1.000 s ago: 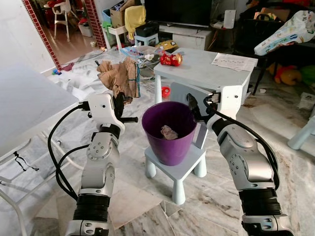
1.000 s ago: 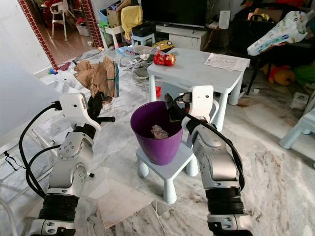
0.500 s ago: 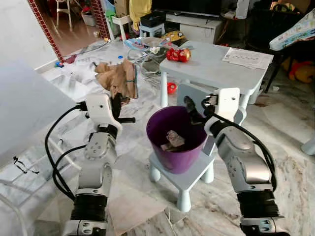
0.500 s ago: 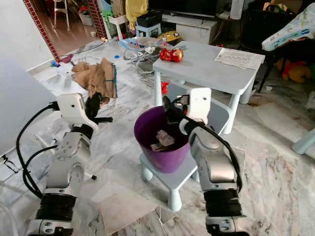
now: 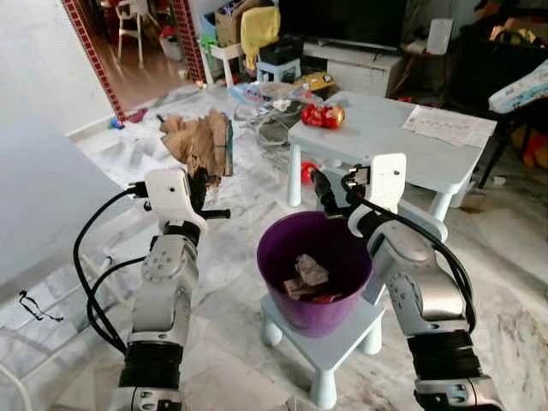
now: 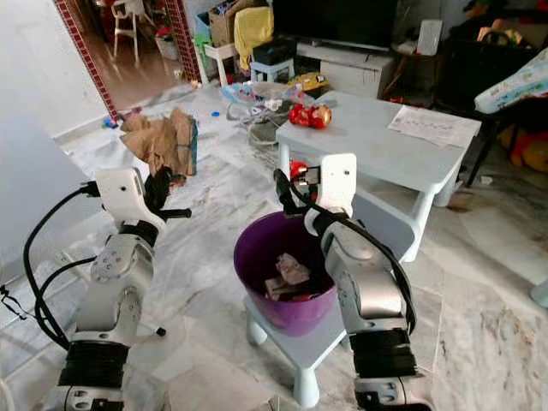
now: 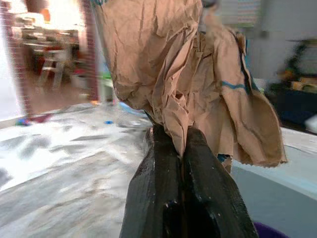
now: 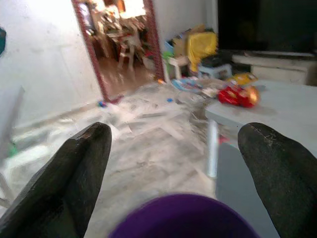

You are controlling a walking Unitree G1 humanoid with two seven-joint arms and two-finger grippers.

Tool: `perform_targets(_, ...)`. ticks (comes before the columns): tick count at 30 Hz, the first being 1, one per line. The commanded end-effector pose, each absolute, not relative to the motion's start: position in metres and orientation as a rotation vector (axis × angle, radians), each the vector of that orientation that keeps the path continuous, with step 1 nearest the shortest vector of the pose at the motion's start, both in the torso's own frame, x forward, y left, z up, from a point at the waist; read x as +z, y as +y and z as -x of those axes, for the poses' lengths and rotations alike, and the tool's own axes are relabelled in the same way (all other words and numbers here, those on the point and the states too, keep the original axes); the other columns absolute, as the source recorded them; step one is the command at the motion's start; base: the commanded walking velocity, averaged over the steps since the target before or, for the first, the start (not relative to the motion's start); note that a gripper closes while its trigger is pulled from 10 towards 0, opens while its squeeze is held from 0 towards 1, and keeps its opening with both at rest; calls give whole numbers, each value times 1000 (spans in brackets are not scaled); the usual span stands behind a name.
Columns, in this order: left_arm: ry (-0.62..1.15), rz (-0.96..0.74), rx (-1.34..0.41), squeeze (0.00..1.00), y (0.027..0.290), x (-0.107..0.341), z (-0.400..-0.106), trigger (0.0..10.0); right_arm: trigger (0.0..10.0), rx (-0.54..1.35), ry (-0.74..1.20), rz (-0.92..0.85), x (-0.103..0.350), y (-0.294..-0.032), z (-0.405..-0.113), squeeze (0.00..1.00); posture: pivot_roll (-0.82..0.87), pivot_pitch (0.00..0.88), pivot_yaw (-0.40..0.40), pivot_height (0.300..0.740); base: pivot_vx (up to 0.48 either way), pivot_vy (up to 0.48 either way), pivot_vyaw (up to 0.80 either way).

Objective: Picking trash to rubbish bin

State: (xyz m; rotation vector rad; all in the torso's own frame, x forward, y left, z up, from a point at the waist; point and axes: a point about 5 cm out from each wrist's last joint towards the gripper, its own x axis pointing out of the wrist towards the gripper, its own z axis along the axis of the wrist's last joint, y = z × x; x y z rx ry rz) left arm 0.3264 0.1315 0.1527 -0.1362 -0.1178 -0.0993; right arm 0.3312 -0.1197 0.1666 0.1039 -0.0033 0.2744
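Crumpled brown paper (image 7: 183, 74) pinched in closed left gripper (image 7: 181, 148), left of purple bin (image 5: 315, 276) on stool; right gripper (image 8: 173, 163) spread wide over far rim; risk of snagging rim and dropping outside.

crumpled brown paper (image 7: 188, 74) pinched, purple bin (image 5: 315, 270) upright
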Motion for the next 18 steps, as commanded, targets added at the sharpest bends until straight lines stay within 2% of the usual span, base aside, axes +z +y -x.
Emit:
perform_targets(1, -65, 123, -97, 0, 136, 145, -328, 10000, 10000, 267, 4, -126, 167, -119, -332, 0, -68, 14, 83, 740, 0, 0, 0)
perform_targets(7, 41, 132, -121, 0, 135, 121, -324, 10000, 10000, 244, 54, -156, 154, -122, -329, 0, -67, 18, 89, 740, 0, 0, 0)
perform_targets(18, 79, 119, -153, 0, 135, 110, -314, 10000, 10000, 243, 84, -178, 146, -119, -321, 0, -59, 47, 99, 740, 0, 0, 0)
